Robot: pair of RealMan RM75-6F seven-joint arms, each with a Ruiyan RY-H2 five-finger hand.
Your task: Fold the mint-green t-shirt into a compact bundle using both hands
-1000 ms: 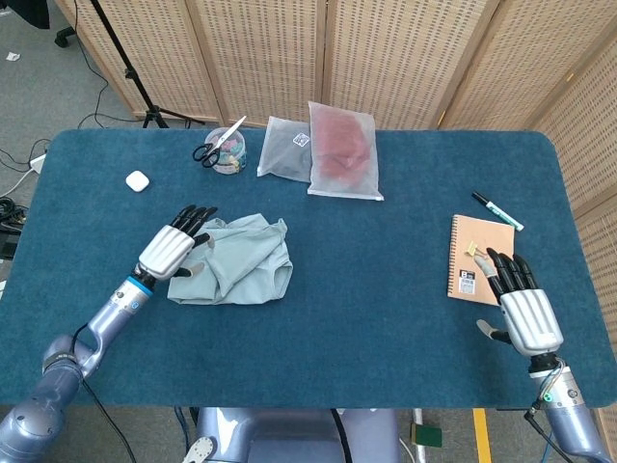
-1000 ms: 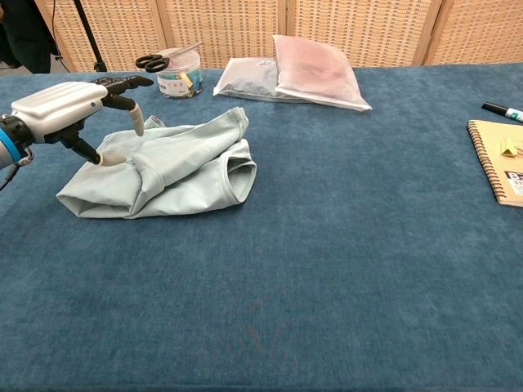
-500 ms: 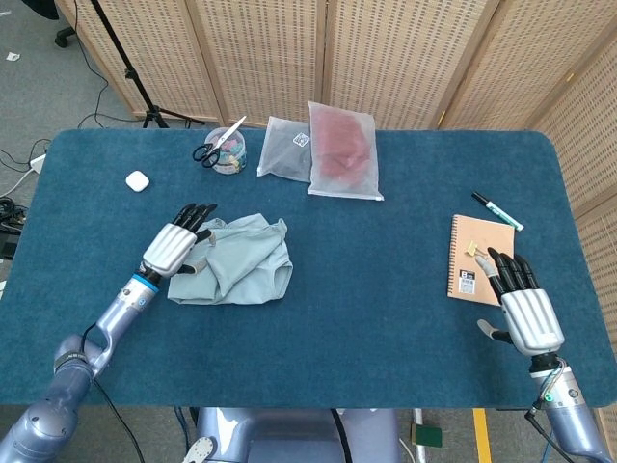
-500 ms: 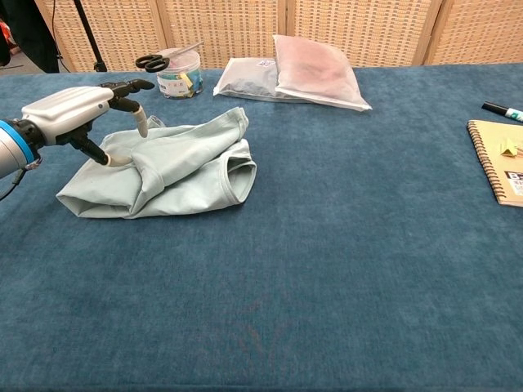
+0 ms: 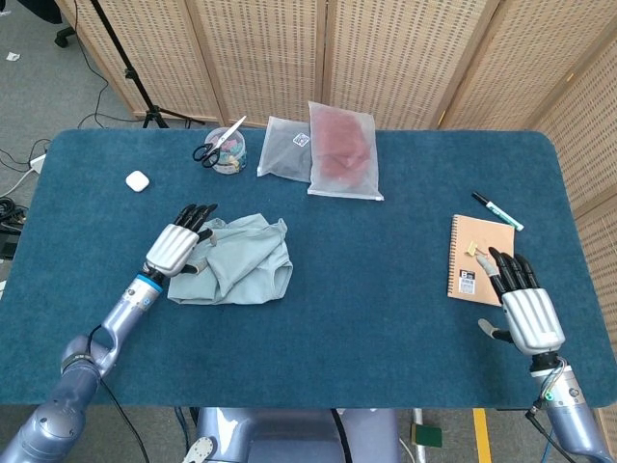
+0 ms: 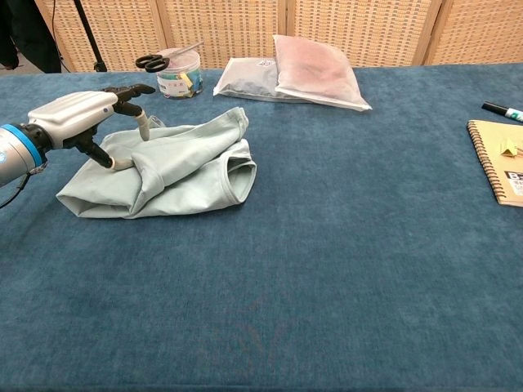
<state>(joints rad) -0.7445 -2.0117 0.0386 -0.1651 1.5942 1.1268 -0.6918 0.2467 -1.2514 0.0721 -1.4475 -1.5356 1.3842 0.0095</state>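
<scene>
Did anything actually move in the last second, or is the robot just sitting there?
Only a little. The left hand drifted slightly forward over the near-left part of the t-shirt, its fingers spread; whether it touches the cloth is unclear. It took hold of nothing. The t-shirt kept its bundled shape, and the right hand stayed open by the notebook.

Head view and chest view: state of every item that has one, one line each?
T-shirt: folded into a loose bundle, flat on table.
Left robot hand: open, fingers spread, over the t-shirt's left edge.
Right robot hand: open, holding nothing, beside the notebook.
Notebook: closed.
Marker: capped.
Scissors: closed, resting on the jar.
Bags: sealed, overlapping.
</scene>
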